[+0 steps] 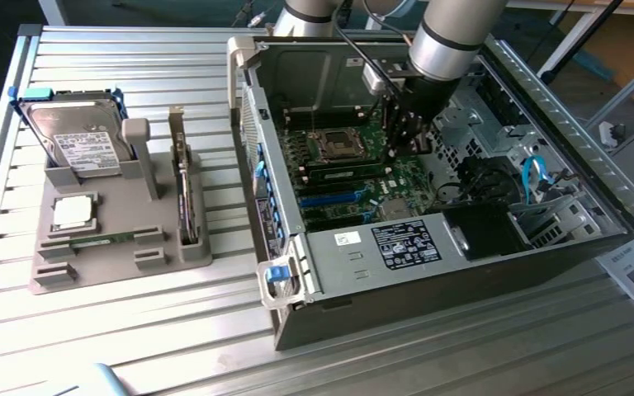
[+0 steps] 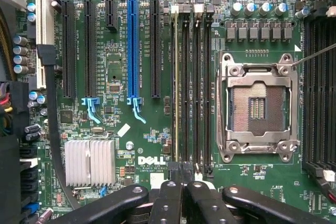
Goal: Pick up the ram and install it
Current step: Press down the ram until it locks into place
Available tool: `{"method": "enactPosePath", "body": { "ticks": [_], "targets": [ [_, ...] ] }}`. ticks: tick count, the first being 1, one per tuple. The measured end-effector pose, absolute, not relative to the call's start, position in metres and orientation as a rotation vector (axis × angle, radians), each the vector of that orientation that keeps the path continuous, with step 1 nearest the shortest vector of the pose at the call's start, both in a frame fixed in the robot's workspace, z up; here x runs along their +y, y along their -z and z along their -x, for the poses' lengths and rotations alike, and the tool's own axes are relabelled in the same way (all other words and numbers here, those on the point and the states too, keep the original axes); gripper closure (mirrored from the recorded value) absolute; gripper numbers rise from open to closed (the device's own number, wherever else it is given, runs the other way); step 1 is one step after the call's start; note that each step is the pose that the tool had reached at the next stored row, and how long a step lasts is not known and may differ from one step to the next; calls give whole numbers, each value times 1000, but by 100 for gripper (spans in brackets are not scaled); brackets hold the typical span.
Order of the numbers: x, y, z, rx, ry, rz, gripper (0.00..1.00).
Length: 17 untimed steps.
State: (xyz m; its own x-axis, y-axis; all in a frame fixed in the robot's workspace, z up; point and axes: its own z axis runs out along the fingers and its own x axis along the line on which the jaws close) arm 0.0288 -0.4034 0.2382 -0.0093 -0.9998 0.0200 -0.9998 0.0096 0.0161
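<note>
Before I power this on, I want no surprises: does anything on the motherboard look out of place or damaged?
Nothing looks broken or askew. One oddity: the processor socket stands empty, contacts bare, while a square silver processor lies outside on the grey tray.

The arm [image 1: 449, 37] reaches down from above into the open computer case [image 1: 295, 272], wrist pointed straight at the motherboard [image 2: 121, 145]. Its gripper [image 2: 184, 195] hangs just over the board near the memory slots, black fingers [image 2: 168, 203] pressed together, shut
</note>
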Motion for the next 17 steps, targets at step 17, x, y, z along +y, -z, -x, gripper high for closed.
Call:
{"method": "enactPosePath", "body": {
  "ticks": [17],
  "targets": [
    [-403,-233,-28,-2213,-5,-2192,89]
  ]
}}
